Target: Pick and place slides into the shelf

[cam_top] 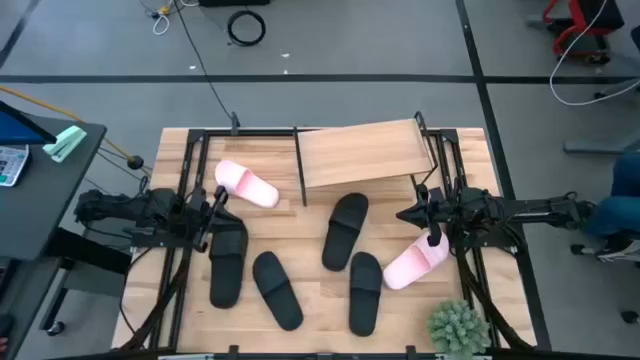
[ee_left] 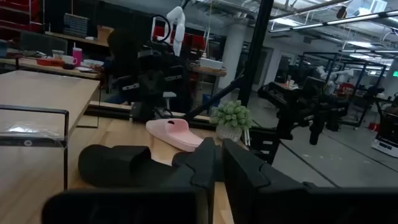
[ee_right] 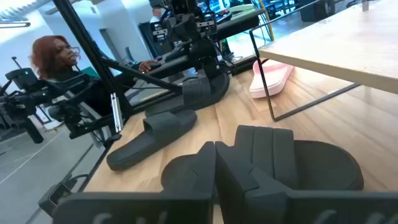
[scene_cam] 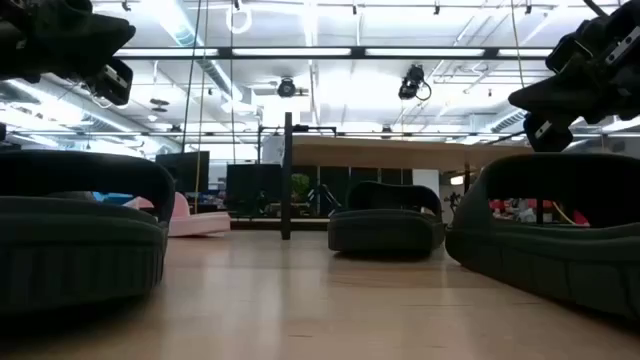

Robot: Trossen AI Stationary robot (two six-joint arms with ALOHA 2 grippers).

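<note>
The shelf (cam_top: 360,152) stands at the table's far middle, its light slanted board on a thin black frame. One pink slide (cam_top: 247,184) lies flat left of the shelf, the other (cam_top: 415,265) lies near the right arm. Four black slides lie sole-down on the tabletop (cam_top: 228,262) (cam_top: 277,288) (cam_top: 346,230) (cam_top: 365,290). My left gripper (cam_top: 215,200) is shut and hovers between the left pink slide and a black one. My right gripper (cam_top: 410,213) is shut and hovers above the right pink slide's far side. The low view shows both grippers well above the table.
A small green potted plant (cam_top: 458,328) sits at the table's near right corner. A person (ee_right: 56,59) shows beyond the table's left side in the right wrist view. Bare wood lies between the black slides and the shelf's front.
</note>
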